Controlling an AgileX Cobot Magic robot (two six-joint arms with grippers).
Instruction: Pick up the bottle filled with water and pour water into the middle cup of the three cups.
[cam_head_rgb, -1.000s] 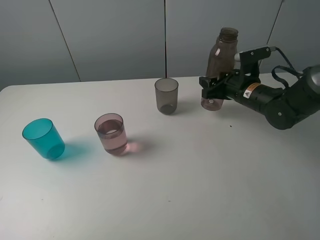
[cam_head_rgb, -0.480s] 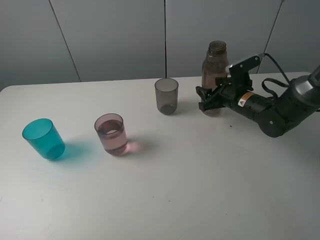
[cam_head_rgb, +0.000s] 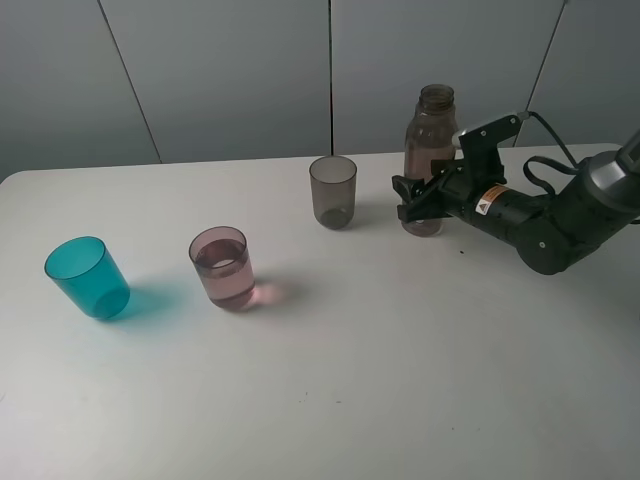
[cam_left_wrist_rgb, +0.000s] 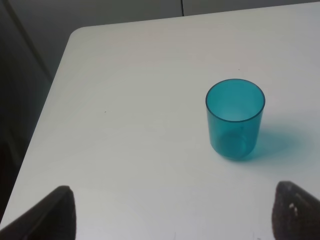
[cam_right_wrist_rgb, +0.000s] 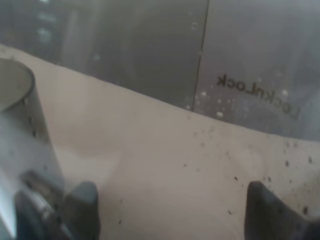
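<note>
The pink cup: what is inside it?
The pink cup holds clear liquid, up to about half its height, with nothing else seen in it. Its wall is see-through, so little is covered; only the very bottom is hard to judge.

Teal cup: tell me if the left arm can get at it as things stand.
Probably yes. The teal cup stands upright and alone on the table, ahead of the left gripper, whose jaws stand apart, with nothing between them.
</note>
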